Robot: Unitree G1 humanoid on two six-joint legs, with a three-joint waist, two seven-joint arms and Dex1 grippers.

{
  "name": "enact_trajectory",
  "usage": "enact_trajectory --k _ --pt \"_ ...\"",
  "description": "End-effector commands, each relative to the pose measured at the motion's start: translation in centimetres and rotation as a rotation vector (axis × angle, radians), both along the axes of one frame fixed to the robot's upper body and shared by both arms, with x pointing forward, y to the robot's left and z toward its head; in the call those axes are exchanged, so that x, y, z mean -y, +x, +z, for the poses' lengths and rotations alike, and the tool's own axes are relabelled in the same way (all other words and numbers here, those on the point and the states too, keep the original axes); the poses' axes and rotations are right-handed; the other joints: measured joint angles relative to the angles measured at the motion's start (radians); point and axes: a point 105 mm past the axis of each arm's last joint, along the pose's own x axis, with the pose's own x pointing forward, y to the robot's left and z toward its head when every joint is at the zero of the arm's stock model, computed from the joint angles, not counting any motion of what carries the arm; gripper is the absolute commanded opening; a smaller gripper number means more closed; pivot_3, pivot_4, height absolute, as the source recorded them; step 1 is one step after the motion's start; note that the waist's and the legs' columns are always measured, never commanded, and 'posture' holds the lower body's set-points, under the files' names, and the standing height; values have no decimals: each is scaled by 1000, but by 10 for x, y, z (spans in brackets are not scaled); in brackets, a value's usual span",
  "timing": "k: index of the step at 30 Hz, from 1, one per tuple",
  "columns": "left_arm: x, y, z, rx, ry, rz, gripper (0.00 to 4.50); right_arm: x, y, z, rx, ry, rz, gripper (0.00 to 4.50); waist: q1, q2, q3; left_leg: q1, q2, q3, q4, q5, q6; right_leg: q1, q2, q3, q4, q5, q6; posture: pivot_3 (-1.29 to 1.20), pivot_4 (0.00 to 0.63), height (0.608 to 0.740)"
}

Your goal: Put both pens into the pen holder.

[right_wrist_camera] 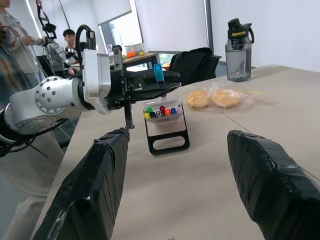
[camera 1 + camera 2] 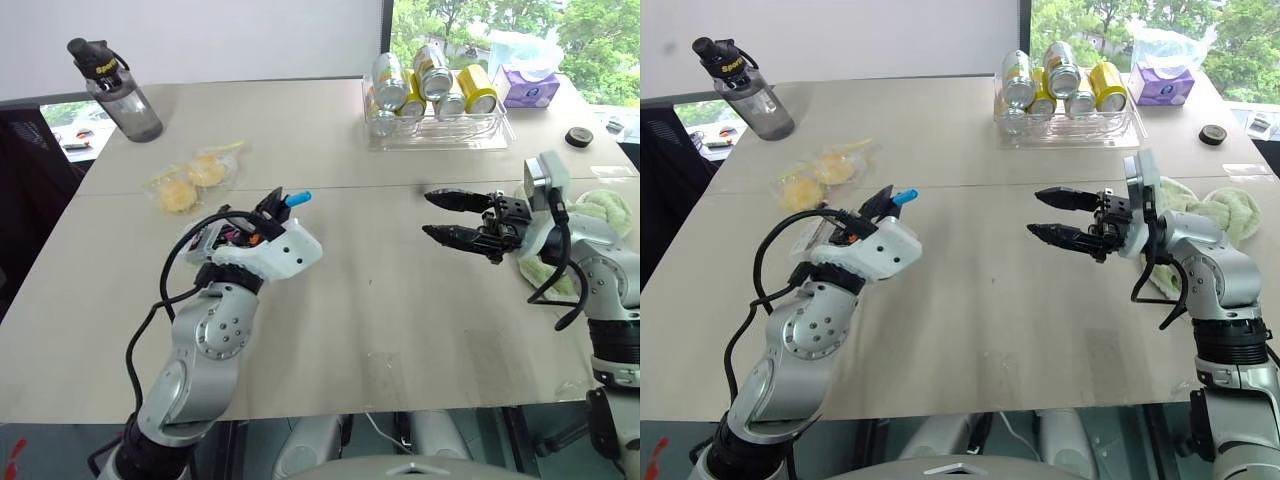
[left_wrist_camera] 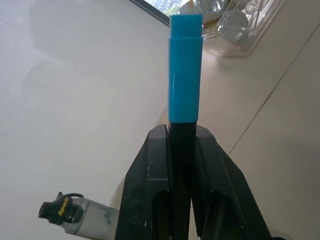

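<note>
A pale table is set before a window, with a water bottle at the far left corner, a clear tray of cans at the far side, a bag of pastries left of centre and a green towel at the right edge.

Task status: not complete. One pen (blue-ended) is clamped in the left gripper, whose fingers are closed on the black barrel with the blue end projecting past the tips. The pen is held in the air above the table, not yet over an opening of the holder. The holder is seen from the right wrist view standing on its black frame on the table, just beyond the left gripper, with coloured markers visible inside. No slim pen can be made out in it. The second pen cannot be located in these views.

The right gripper is held above the table, right of centre, pointing toward the left arm. Its fingers stand well apart, and nothing is held or touched.

Remaining, by judgement: insertion of the held pen, then retrieval and insertion of the second.
</note>
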Motion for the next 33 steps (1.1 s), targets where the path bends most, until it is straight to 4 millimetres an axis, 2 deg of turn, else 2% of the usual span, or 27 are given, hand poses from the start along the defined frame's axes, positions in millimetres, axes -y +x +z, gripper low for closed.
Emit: enact_trajectory --k 1,8,33 --pt "-5 -2 7 37 4 20 0 2 -2 7 47 6 -3 3335 0 0 0 0 0 0 0 0 0 0 0 0 0 0 0 0 150 740" --pt "-17 3 -2 -12 11 49 0 2 -4 5 25 2 8 3335 0 0 0 0 0 0 1 0 0 0 0 0 0 0 0 0 150 740" --pt "-19 14 -7 -13 -7 38 0 3 -5 5 42 -3 -11 3335 0 0 0 0 0 0 1 0 0 0 0 0 1 0 0 0 150 740"
